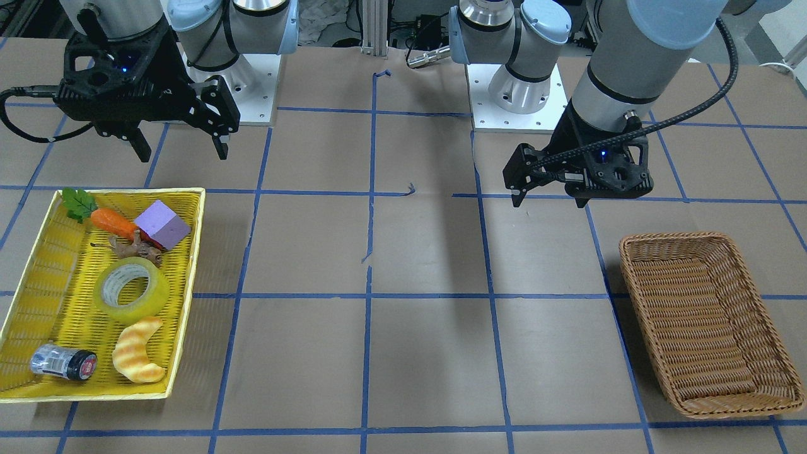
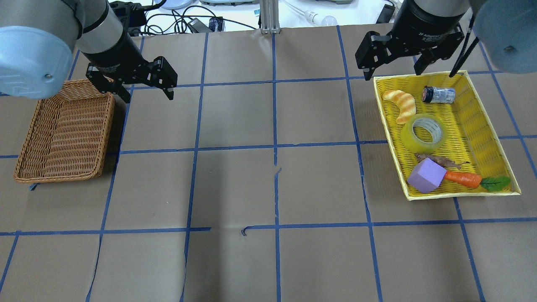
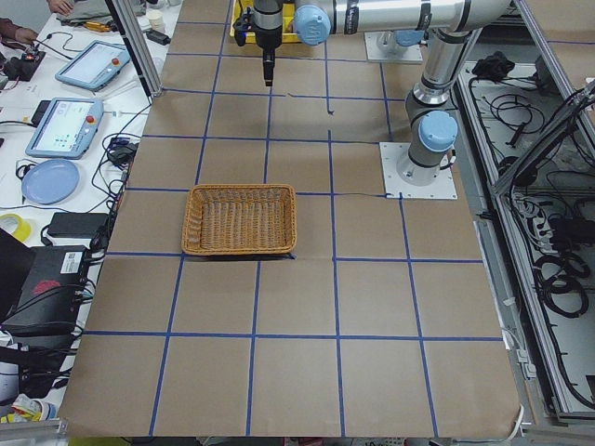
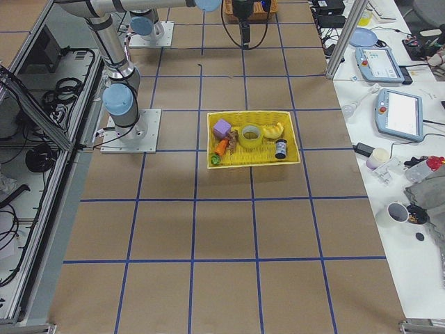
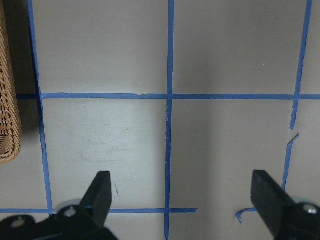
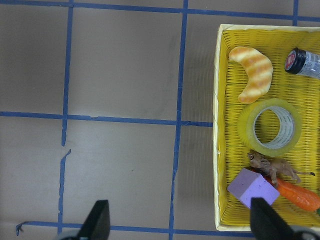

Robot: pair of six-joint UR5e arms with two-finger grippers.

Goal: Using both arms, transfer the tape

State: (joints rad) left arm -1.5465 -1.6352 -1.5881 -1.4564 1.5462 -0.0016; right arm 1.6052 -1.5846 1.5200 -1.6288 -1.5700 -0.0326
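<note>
The tape [image 1: 157, 296] is a yellow-green roll lying flat in the yellow tray [image 1: 38, 252], between a croissant and a brown toy figure. It also shows in the overhead view [image 2: 409, 138] and the right wrist view [image 6: 245, 127]. My right gripper [image 1: 181, 150] is open and empty, hovering above the table by the tray's end nearest my base; overhead it [image 2: 390, 67] sits at the tray's far left corner. My left gripper [image 1: 550, 197] is open and empty, hovering beside the wicker basket [image 1: 706, 321]. In the left wrist view its fingers [image 5: 100, 192] stand wide apart over bare paper.
The tray also holds a croissant [image 1: 139, 359], a small jar [image 1: 63, 362], a purple cube [image 1: 162, 224], a toy carrot [image 1: 113, 222] and a brown figure [image 1: 135, 249]. The wicker basket [image 2: 67, 130] holds nothing. Blue tape lines grid the brown paper.
</note>
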